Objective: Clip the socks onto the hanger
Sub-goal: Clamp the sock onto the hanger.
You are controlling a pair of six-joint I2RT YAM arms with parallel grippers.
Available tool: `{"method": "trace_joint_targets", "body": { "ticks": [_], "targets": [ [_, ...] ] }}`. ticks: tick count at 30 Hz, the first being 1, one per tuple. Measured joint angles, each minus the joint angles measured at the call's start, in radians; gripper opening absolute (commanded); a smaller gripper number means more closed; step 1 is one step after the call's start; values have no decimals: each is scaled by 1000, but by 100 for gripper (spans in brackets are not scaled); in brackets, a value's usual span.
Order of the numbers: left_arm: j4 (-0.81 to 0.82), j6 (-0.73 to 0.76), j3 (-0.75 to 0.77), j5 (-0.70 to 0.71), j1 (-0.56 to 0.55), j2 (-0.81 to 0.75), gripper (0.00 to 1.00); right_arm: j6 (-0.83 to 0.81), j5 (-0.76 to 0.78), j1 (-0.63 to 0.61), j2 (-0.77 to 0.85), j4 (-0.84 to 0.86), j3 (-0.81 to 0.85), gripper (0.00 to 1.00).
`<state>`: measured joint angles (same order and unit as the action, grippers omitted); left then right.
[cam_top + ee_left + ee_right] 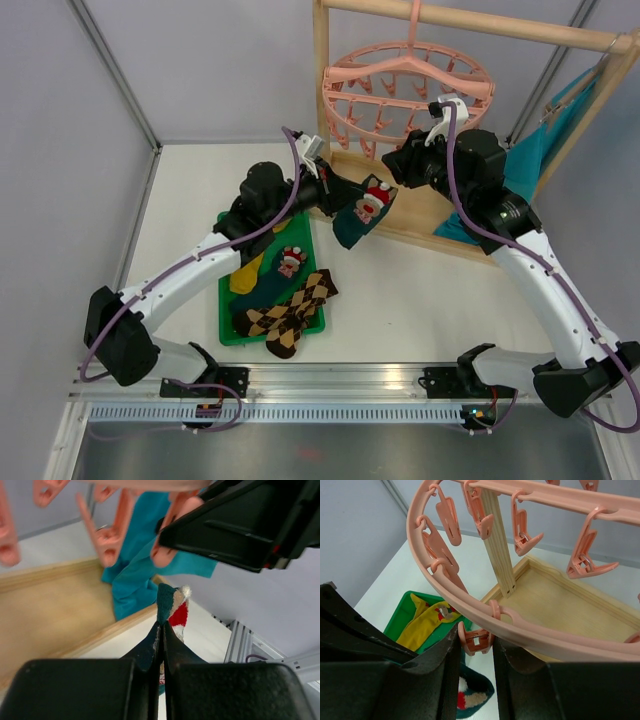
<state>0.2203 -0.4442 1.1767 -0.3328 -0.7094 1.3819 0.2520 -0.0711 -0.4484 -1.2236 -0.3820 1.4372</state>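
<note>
Sock-presenting step: my left gripper (162, 626), jaws clamped on the teal sock (169, 600); right gripper (474, 647), jaws pinching 1 clip (477, 639) of the hanger (530, 626). Next, I judge: lift the sock's edge into that clip.

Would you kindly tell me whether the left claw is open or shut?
Shut: in the left wrist view the left claw pinches the edge of the teal sock, with no gap showing.

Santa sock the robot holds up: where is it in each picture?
Top view: the Santa sock hangs from the left pincer, near the middle.
Left wrist: in the middle, pinched in that pincer.
Right wrist: at the bottom edge, under a pink clip.
Shared landmark: the pink hanger, above the sock in all three.
</note>
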Motion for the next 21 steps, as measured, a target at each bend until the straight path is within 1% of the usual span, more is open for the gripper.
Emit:
{"method": "trace_joint_targets", "body": {
  "ticks": [6, 12, 21],
  "targets": [
    [153, 3, -1, -125, 0, 45, 2, -2, -20, 0, 5, -12, 7, 0],
    [230, 3, 1, -239, 0, 144, 2, -3, -38, 0, 14, -32, 26, 0],
    [315, 3, 3, -297, 0, 175, 2, -11, -52, 0, 14, -48, 39, 0]
  ]
}}
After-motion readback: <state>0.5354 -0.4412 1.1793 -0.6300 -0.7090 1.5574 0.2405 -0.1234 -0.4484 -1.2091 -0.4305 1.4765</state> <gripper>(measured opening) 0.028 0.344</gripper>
